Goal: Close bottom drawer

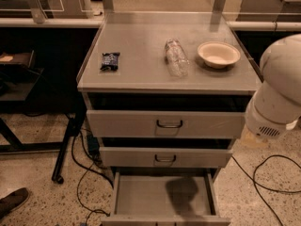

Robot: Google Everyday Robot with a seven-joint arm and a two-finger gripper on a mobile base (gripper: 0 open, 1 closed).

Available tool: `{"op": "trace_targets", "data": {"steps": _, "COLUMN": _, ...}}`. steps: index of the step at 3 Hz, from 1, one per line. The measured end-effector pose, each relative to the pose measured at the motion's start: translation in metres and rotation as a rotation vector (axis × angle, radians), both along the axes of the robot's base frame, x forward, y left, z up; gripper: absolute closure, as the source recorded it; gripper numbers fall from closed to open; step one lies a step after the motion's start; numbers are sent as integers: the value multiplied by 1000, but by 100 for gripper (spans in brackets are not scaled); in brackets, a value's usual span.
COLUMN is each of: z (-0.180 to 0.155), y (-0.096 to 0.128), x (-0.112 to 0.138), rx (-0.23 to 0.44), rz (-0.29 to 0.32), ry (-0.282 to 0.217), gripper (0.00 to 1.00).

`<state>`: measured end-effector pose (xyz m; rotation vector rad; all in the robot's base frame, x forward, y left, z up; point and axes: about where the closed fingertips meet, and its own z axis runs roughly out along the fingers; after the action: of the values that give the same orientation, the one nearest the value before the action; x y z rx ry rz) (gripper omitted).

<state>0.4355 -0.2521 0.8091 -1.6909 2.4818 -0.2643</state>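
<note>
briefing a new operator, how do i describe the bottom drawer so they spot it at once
Beside the white arm (its gripper is in view) stands a grey cabinet with three stacked drawers. The bottom drawer is the lowest, by the floor. Unlike the two nearly shut above it, it is pulled far out, showing a bare grey tray.

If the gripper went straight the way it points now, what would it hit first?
The gripper is in view below the white rounded arm at right, facing down. Likely first: the speckled floor beside the open grey metal bottom drawer; depth unclear.
</note>
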Motion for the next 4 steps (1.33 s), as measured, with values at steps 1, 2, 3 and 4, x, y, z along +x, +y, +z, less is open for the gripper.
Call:
{"op": "trace_targets", "data": {"steps": 1, "z": -4, "y": 0, "x": -1, "rx": 0, "rz": 1, "ry": 9, "gripper": 100}}
{"op": "trace_targets", "data": {"steps": 2, "z": -27, "y": 2, "x": -10, "rx": 19, "rz": -8, "ry": 68, "gripper": 100}}
{"op": "trace_targets", "data": {"steps": 3, "z": -86, "y": 8, "x": -28, "rx": 15, "rz": -26, "ry": 154, "gripper": 100}}
{"op": "trace_targets", "data": {"steps": 4, "z": -164, "y": 11, "x": -55, "rx": -10, "rz": -52, "ry": 272, "gripper": 100}}
